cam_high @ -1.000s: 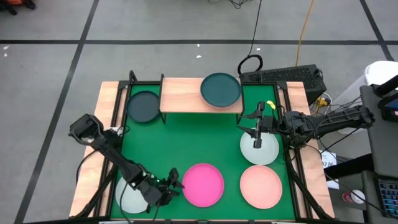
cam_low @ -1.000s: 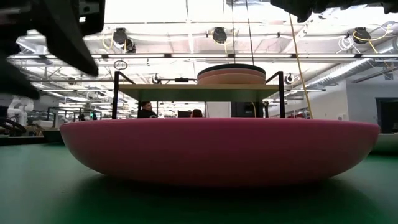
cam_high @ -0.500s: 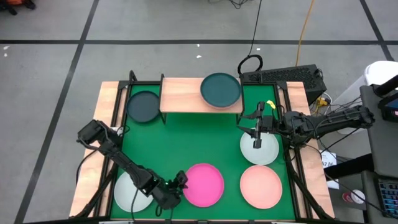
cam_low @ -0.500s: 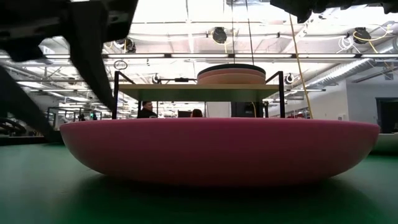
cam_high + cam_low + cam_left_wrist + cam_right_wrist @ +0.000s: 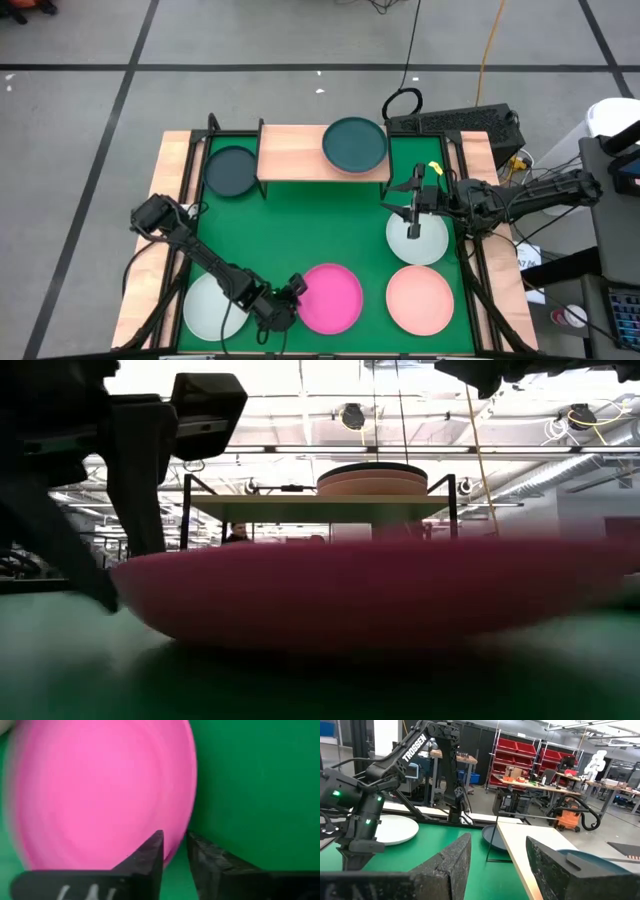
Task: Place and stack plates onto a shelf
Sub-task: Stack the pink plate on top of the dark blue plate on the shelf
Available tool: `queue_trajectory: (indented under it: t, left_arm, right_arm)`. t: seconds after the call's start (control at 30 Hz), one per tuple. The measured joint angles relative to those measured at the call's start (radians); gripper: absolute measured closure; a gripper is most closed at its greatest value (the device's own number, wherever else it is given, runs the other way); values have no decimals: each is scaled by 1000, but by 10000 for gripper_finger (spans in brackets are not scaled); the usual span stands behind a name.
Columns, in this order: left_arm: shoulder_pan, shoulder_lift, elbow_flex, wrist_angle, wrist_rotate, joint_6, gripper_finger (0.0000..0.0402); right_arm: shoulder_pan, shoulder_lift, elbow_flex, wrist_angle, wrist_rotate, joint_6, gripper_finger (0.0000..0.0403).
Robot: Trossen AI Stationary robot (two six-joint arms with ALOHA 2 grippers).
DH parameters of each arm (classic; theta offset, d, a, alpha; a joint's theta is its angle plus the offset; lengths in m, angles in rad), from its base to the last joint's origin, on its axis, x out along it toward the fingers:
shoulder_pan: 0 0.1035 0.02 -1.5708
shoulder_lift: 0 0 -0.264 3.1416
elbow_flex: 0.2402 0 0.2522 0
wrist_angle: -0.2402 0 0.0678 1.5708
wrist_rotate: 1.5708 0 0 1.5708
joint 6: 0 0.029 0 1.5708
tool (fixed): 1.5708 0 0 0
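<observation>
- Now the left gripper is low at the near edge of the table, and its fingers stand on both sides of the rim of the magenta plate, one above the rim and one outside it, with a narrow gap; I judge they are closing on the rim but do not yet hold it firmly.
- To do this step well, I think the fingers should go deeper over the rim before they close, then lift slowly and keep the plate level.
- Just beside this gripper, on the arm's side, lies a pale mint plate.
- The right gripper waits well apart, above another pale plate; its fingers are spread and hold nothing.
- The green mat covers the table, and a salmon plate lies on it.
- Farthest from the gripper is the shelf, carrying a stack with a dark teal plate on top; another dark plate lies beside it.
- Behind is a workshop with red bins.
</observation>
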Motion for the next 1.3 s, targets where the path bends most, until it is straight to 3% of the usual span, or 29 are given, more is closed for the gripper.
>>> queue_trajectory:
  t: [0.3, 0.53, 0.83, 1.1, 1.3]
  left_arm:
    - [14, -6, -1, -3, -33, 17, 389]
    - [19, -108, -2, -29, -144, 57, 392]
    - [82, -310, 0, -119, -331, 225, 392]
    - [314, -377, 0, -130, -305, 431, 392]
    - [508, -376, 0, -41, -151, 599, 392]
  right_arm:
    - [0, 0, 0, 0, 0, 8, 232]
    - [0, 0, 0, 13, -1, 8, 232]
    - [0, -1, 0, 23, -2, 8, 232]
    - [33, -1, 0, 64, -3, -8, 232]
    - [90, -1, 0, 114, -2, -65, 232]
